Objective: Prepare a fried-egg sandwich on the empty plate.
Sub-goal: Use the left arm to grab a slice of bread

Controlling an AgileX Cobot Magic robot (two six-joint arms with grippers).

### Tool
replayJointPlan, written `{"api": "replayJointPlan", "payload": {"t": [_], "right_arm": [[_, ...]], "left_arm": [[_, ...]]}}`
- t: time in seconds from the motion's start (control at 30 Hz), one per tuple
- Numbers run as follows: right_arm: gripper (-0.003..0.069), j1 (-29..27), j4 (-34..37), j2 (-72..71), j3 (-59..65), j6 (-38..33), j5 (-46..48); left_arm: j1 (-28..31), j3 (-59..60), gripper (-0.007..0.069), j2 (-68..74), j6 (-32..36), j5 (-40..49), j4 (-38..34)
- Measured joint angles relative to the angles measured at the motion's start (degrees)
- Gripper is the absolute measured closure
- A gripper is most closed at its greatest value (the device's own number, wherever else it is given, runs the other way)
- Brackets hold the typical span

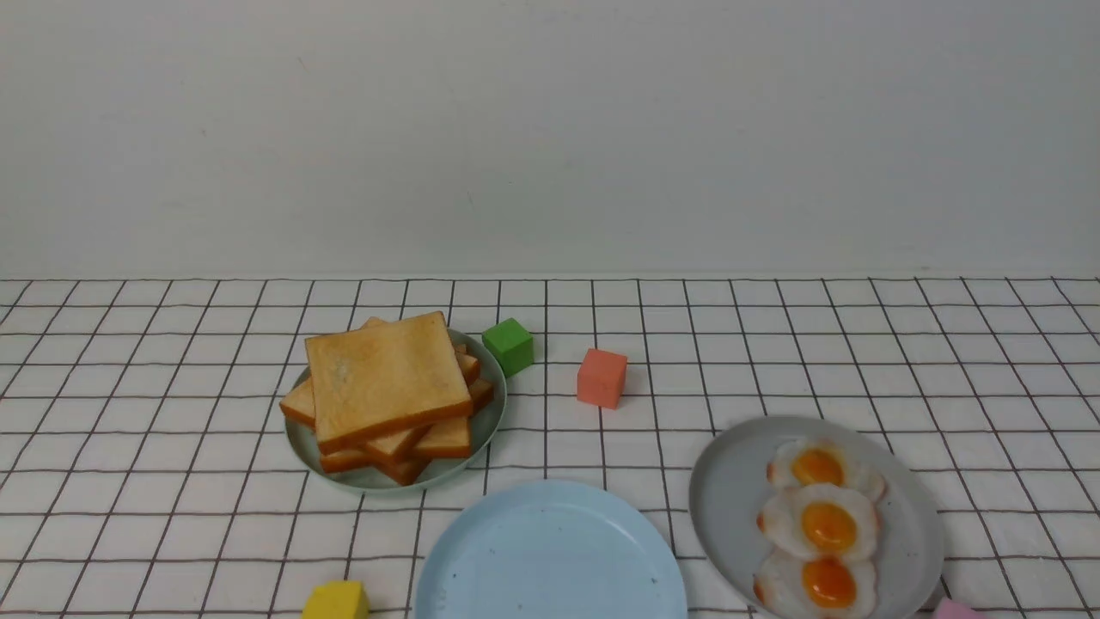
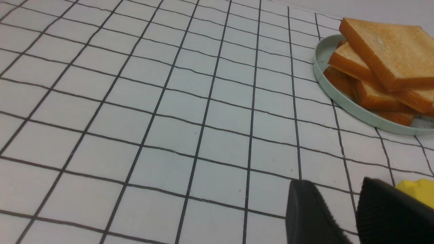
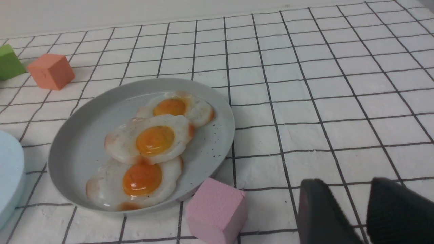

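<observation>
Left wrist view is showing the left hand (image 2: 335, 185) half-open, empty, table (image 2: 135, 118) open ahead; right hand (image 3: 347, 185) likewise.

Edges and cut-offs in your views
In the front view the lower edge clips the empty plate (image 1: 550, 550), yellow block (image 1: 335, 600), pink block (image 1: 956, 610) and grey plate (image 1: 730, 490) with its nearest egg (image 1: 821, 585); your wrist views show only the fingertips of the left gripper (image 2: 335, 189) and right gripper (image 3: 347, 188)
</observation>
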Motion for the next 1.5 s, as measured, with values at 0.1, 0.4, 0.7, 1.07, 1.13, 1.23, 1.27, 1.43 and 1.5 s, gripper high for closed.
{"api": "replayJointPlan", "payload": {"t": [0.1,0.4,0.7,1.07,1.13,1.23,1.27,1.43,1.5], "right_arm": [[0.0418,0.0,0.0,0.0,0.0,0.0,0.0],[0.0418,0.0,0.0,0.0,0.0,0.1,0.0],[0.0418,0.0,0.0,0.0,0.0,0.1,0.0],[0.0418,0.0,0.0,0.0,0.0,0.1,0.0],[0.0418,0.0,0.0,0.0,0.0,0.1,0.0],[0.0418,0.0,0.0,0.0,0.0,0.1,-0.1],[0.0418,0.0,0.0,0.0,0.0,0.1,-0.1],[0.0418,0.0,0.2,0.0,0.3,0.1,-2.1],[0.0418,0.0,1.0,0.0,0.6,0.1,-3.9]], "left_arm": [[0.0,0.0,0.0386,0.0,0.0,0.0,0.0],[0.0,0.0,0.0386,0.0,0.0,0.0,0.0],[0.0,0.0,0.0386,0.0,0.0,0.0,0.0],[0.0,0.0,0.0386,0.0,0.0,-0.1,0.0],[0.0,0.0,0.0386,0.0,0.0,-0.1,0.0],[0.0,0.0,0.0386,0.0,0.0,-0.6,0.0],[0.0,0.0,0.0386,0.0,0.0,-0.7,0.0],[0.0,0.0,0.0386,0.0,0.0,-4.9,0.1],[0.0,0.0,0.0386,0.0,0.0,-7.5,0.1]]}}
